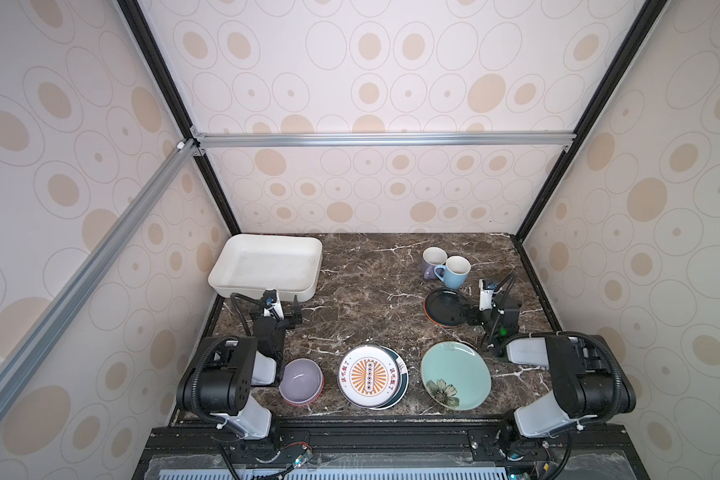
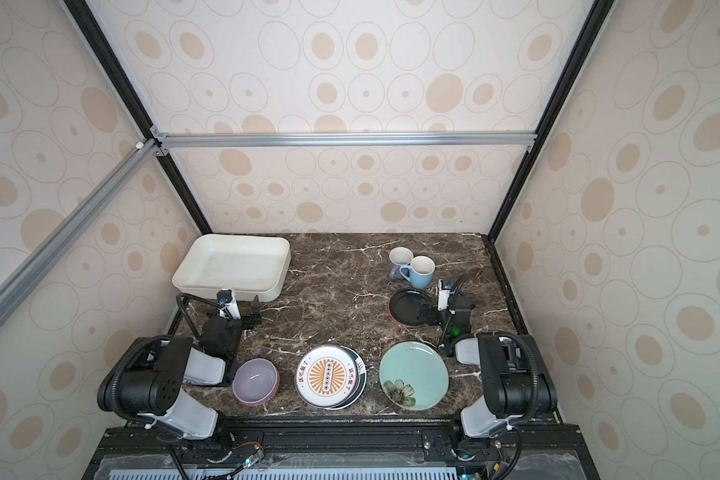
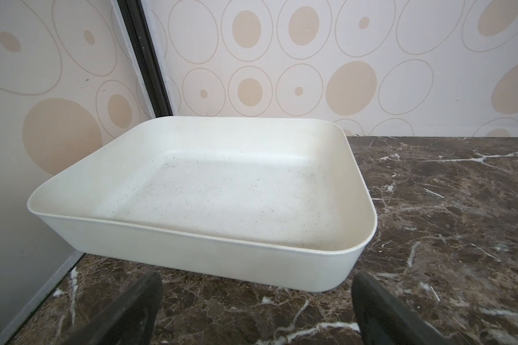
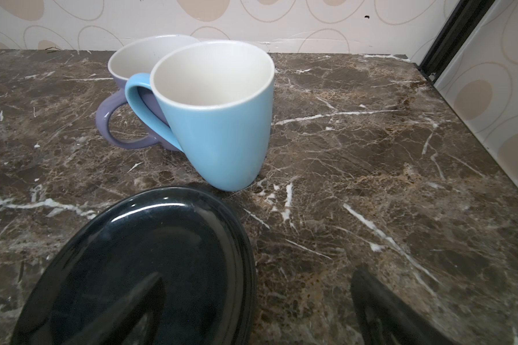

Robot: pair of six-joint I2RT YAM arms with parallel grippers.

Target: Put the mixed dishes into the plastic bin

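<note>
Both top views high, looking down — share tabletop (image 1: 371, 291); wrist views close.

The only writing stood on the white plate with orange sunburst (image 1: 368, 376): 2 columns of red Chinese characters, 4 in each, flanking the sunburst. They were too small to read with certainty, though each column seemed to end in 了.

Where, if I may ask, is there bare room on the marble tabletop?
Free: the middle of the dark marble tabletop, between the off-white plastic bin, blue mug and white sunburst plate. Crowded: the front row with lavender bowl and mint-green flowered plate, and around the black plate.
</note>
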